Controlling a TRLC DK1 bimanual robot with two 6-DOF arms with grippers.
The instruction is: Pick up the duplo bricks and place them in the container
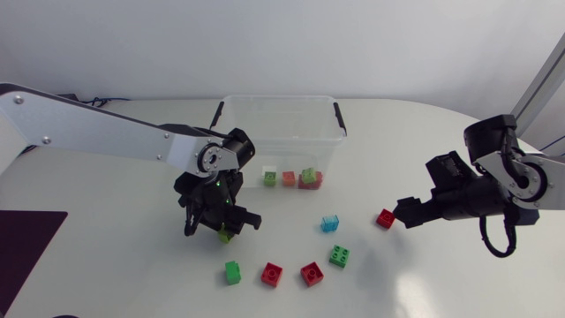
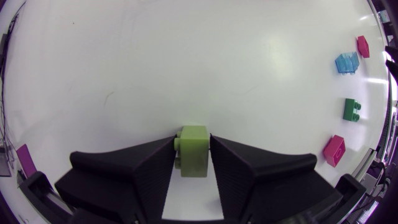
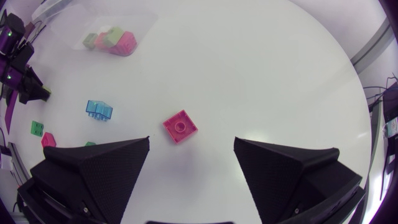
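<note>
Left hand (image 2: 192, 139): fingers closed from two sides on a lime brick (image 2: 194, 150), which is held near the fingertips, not deep in the hand. Cannot tell whether it is off the bench (image 1: 115, 265).
Risk: with so shallow a hold the brick may pivot or slip out on the lift. This is likelier if it clips the wall of the container (image 1: 279, 99), which stands near this hand and must be entered from above.

Right hand (image 3: 191, 143): wide open, holding nothing. A red brick (image 3: 180, 126) lies on the bench just ahead, between the finger lines, slightly nearer one finger and turned corner-on.
Risk: if the hand closes as aligned, one finger meets a corner first and spins or shoves the brick away.

Outward: a blue brick (image 1: 330, 223) and other loose bricks (image 1: 312, 274) lie mid-bench. A low pass by either arm could scatter them. A few bricks are already in the container.
</note>
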